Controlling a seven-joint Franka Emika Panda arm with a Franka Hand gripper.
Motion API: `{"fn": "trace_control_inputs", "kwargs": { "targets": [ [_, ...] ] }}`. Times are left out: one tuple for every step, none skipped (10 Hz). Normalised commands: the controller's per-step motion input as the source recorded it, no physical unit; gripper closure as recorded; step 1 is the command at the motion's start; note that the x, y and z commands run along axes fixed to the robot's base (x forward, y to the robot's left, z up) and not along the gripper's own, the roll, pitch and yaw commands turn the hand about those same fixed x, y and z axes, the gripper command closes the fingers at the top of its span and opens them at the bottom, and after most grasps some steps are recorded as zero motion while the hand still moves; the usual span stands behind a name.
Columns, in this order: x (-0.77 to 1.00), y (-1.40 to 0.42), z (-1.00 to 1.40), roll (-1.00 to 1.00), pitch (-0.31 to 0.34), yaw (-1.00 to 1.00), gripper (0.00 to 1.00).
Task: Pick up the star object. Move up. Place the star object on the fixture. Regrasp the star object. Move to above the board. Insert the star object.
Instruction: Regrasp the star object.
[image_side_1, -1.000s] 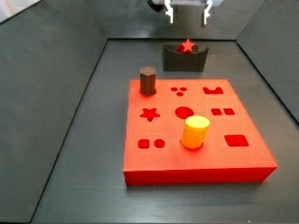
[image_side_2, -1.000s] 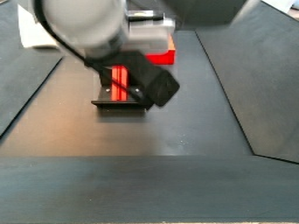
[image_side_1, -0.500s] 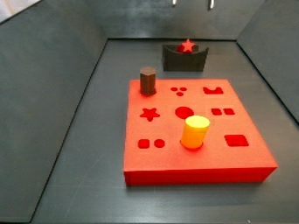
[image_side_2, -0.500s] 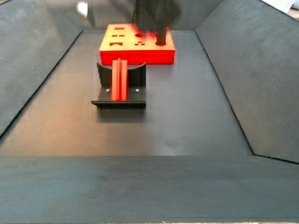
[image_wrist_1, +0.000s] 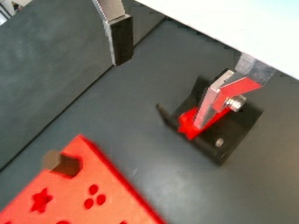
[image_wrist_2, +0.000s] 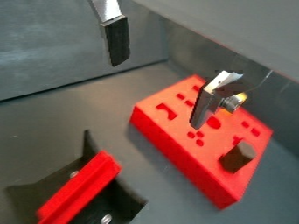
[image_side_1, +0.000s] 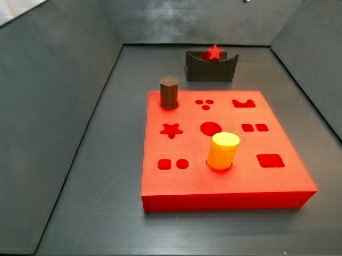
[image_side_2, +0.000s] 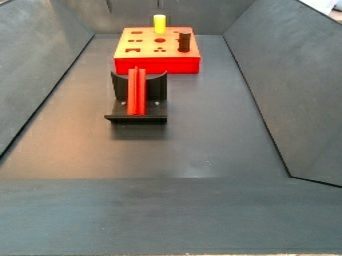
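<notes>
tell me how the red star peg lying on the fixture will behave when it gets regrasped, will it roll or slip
The star object looks rigid, so it probably won't flex. Its ridges sit in the fixture notch, so rolling seems unlikely. The smooth surface could slip between flat pads. The end effector hangs open above, holding nothing.

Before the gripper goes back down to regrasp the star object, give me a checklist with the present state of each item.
1. Star object lying in the fixture: ok.
2. Gripper open and holding nothing, in both wrist views: ok.
3. Gripper raised clear of the fixture, out of both side views: ok.
4. Star cut-out in the board unblocked: ok.
5. Yellow cylinder and brown cylinder standing apart from that cut-out: ok.
6. Star object square in the notch: cannot tell.
</notes>
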Motion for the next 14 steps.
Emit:
{"fn": "trace_control_inputs", "kwargs": {
  "targets": [
    [-0.02,-0.05,0.01,1.0,0.012,0.01,0.0],
    [-0.03,-0.04,0.01,1.0,0.009,0.02,0.0],
    [-0.03,-0.02,0.02,1.0,0.001,0.02,0.0],
    [-0.02,-0.03,0.0,1.0,-0.004,0.02,0.0],
    [-0.02,-0.02,0.0,1.0,-0.01,0.02,0.0],
    [-0.02,-0.02,0.0,1.0,-0.011,0.02,0.0],
    [-0.02,-0.02,0.0,1.0,-0.01,0.02,0.0],
    [-0.01,-0.02,0.01,1.0,-0.007,0.02,0.0],
    [0.0,-0.02,0.01,1.0,0.0,0.02,0.0],
    [0.01,-0.02,0.01,1.0,0.004,0.03,0.0],
    [0.02,-0.02,-0.01,1.0,0.014,0.03,0.0],
    [0.04,-0.03,-0.01,1.0,0.027,0.03,0.0],
    [0.05,-0.03,-0.01,1.0,0.04,0.04,0.0],
    [0.06,-0.03,-0.01,1.0,0.05,0.04,0.0]
  ]
}}
